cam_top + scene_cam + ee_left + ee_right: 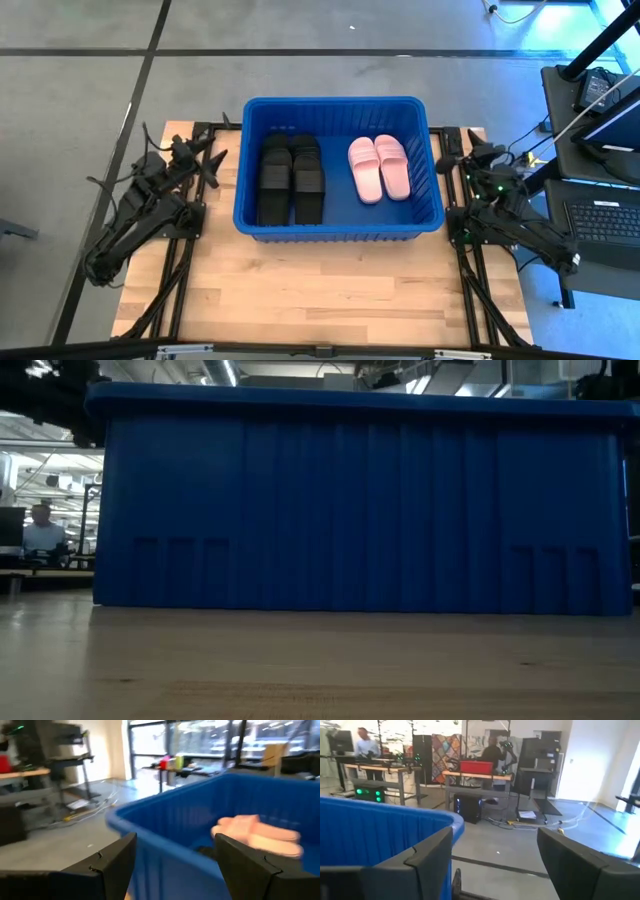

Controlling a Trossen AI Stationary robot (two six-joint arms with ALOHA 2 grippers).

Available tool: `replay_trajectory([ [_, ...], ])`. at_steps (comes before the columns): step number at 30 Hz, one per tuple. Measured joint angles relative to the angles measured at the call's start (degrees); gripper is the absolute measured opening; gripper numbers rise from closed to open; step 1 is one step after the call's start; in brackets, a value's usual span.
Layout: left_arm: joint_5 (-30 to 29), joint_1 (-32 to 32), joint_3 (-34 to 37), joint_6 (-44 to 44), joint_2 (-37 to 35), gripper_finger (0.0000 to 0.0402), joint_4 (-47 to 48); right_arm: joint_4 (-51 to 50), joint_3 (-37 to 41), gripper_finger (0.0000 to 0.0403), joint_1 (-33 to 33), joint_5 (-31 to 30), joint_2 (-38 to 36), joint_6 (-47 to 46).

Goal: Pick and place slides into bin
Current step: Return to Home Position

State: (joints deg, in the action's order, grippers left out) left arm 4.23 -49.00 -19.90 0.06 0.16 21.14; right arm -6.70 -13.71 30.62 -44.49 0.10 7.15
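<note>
The blue bin (pixel 250 160) stands on the wooden table, toward its far edge. Inside it black slides (pixel 291 178) lie on the left half and two pale pink slides (pixel 379 167) lie side by side on the right half. My left gripper (pixel 213 165) is open and empty beside the bin's left wall; its wrist view shows the bin's rim (pixel 150 827) and a pink slide (pixel 260 836). My right gripper (pixel 447 163) is open and empty beside the bin's right wall. The low view shows only the bin's near wall (pixel 360 510).
Bare wooden tabletop (pixel 320 285) lies in front of the bin. Desks with laptops (pixel 605 215) stand right of the table. People (pixel 366 742) show in the room far behind.
</note>
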Motion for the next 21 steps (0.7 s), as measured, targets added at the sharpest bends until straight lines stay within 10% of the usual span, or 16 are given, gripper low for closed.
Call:
replay_trajectory([
  [21,-8.8,0.0,9.9,-3.1,0.0,0.026,-1.6,5.0,8.4,0.0289,17.7,-1.1,0.0,-3.4],
])
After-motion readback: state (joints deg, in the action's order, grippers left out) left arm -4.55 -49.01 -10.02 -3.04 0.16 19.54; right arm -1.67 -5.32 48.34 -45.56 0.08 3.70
